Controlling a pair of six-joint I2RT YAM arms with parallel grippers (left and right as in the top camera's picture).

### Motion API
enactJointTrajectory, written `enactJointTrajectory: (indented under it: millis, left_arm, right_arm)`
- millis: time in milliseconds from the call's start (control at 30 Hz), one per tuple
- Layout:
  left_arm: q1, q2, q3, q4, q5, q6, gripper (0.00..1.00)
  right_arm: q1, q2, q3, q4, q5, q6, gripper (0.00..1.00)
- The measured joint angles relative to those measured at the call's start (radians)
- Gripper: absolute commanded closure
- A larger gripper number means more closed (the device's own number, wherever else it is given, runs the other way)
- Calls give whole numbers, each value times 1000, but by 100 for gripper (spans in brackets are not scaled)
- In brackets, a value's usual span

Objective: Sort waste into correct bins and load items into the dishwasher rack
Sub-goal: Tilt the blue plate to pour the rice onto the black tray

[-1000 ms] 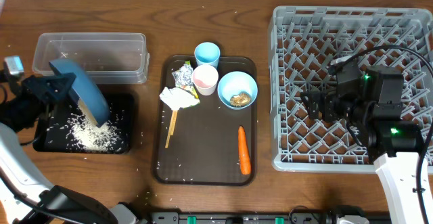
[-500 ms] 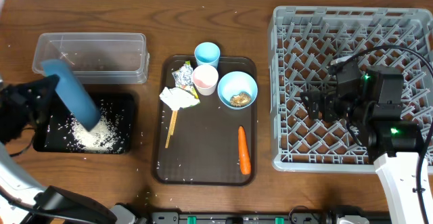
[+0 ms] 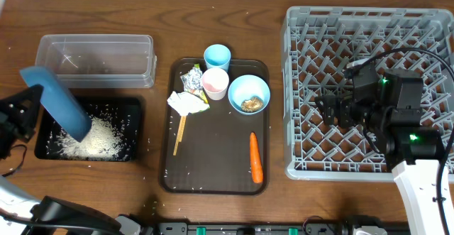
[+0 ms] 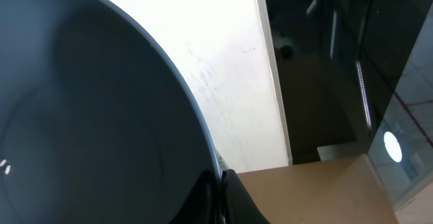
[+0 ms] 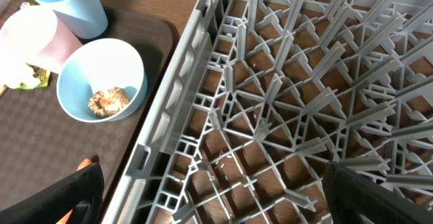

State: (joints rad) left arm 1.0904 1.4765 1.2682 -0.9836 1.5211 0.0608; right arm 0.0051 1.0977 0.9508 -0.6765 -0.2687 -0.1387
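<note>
Your left gripper (image 4: 220, 193) clamps the tilted dark blue bowl (image 3: 59, 101) above the black tray (image 3: 136, 130); your right gripper (image 3: 329, 108) hangs spread wide over the rack (image 3: 295, 86).

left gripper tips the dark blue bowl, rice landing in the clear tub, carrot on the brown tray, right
Not quite: the overhead view shows the rice piled in the black tray, not the clear tub. The left gripper does tip the dark blue bowl, and the carrot lies on the brown tray.
</note>
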Motion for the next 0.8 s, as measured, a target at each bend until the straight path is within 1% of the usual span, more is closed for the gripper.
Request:
enactJointTrajectory:
  millis: [300, 533, 700, 800]
  left_arm:
    - [0, 51, -4, 0, 3, 31, 94]
    - [0, 93, -4, 18, 3, 105, 94]
    - [0, 128, -4, 34, 3, 180, 94]
    - [0, 146, -4, -5, 2, 206, 94]
  right_arm:
    - [0, 0, 0, 0, 0, 0, 3]
    - [0, 0, 0, 0, 0, 0, 3]
    - [0, 0, 0, 0, 0, 0, 3]
    - [0, 0, 0, 0, 0, 0, 3]
